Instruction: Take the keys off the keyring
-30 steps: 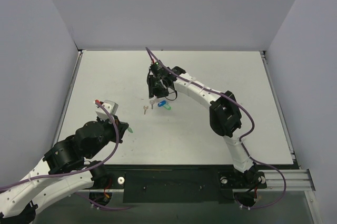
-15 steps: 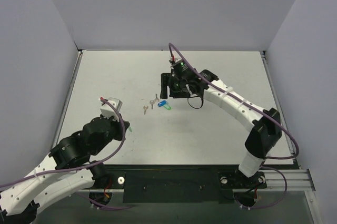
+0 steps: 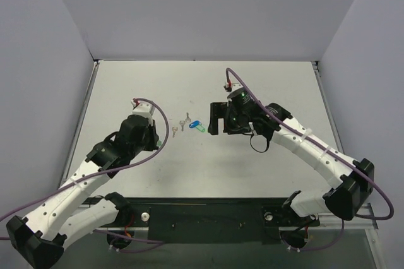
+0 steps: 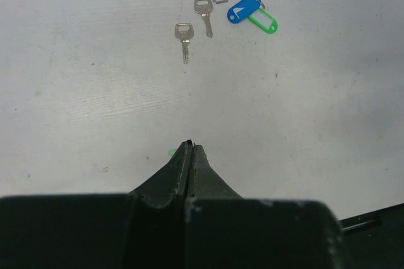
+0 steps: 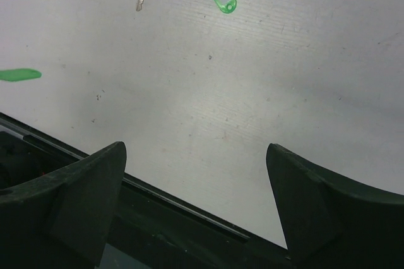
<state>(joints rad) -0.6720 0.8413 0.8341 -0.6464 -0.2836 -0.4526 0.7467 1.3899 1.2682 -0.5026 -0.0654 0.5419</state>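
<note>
**Top view**
- Table (image 3: 271, 168): white, flat.
- Keys (image 3: 187, 125): all lying loose mid-table, btwn my two grippers. Three bare keys (image 3: 182, 124) sit in a slanted row. The blue key (image 3: 194, 124) tag and green key (image 3: 201, 128) tag touch each other at the row's right end.
- My right gripper (image 3: 216, 118): just right of the cluster, fingers spread wide, nothing in them.
- My left arm (image 3: 126, 146): left of the cluster. Its tip is hidden under the wrist, so its state is unreadable here.

**Left wrist**
- My left gripper (image 4: 190, 146): fingers pressed flat together, a green tag btwn them.
- Green mark (image 4: 172, 151): the held tag, just beside the tip.
- Keys lie ahead, well apart from the tip. The blue tag overlaps the green one.

**Right wrist**
- My right gripper: both fingers far apart, bare table btwn them.
- Two bare keys plus the blue and green tags are at the top edge, well apart from the fingers. The third bare key is cut off.
</note>
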